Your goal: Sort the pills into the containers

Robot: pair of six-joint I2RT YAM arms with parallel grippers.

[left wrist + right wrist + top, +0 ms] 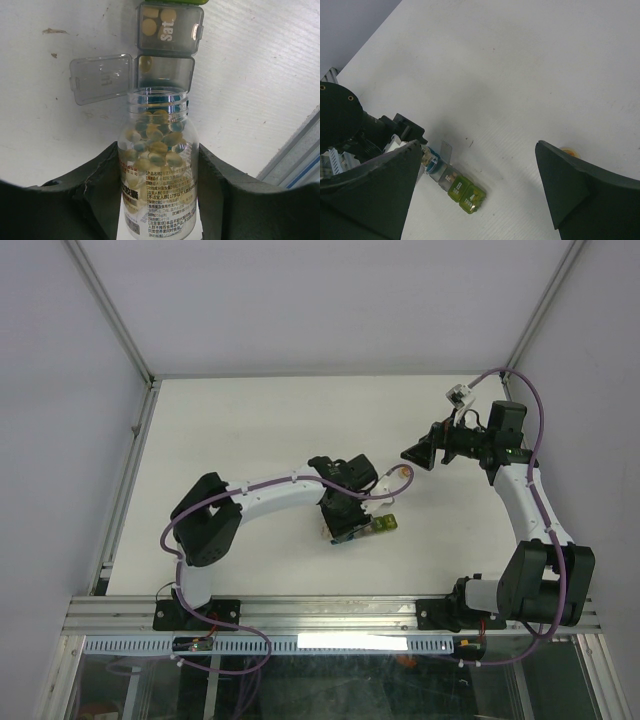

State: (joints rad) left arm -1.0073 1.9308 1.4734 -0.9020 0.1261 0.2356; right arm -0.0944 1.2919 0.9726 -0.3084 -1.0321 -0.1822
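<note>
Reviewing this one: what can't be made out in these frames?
Left wrist view: the bottle in the left gripper overlaps the open cell, so its pills can't be counted.
Top view: that gripper covers most of the organiser; single pills are too small.
Right wrist view: an orange item sits half behind a finger of the right gripper, unidentifiable; the left arm hides the organiser's far cells.

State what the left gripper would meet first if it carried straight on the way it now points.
The left gripper, shut on a clear pill bottle, points at the organiser's open grey cell. The bottle's mouth would probably meet that cell first; how near it is cannot be judged.
</note>
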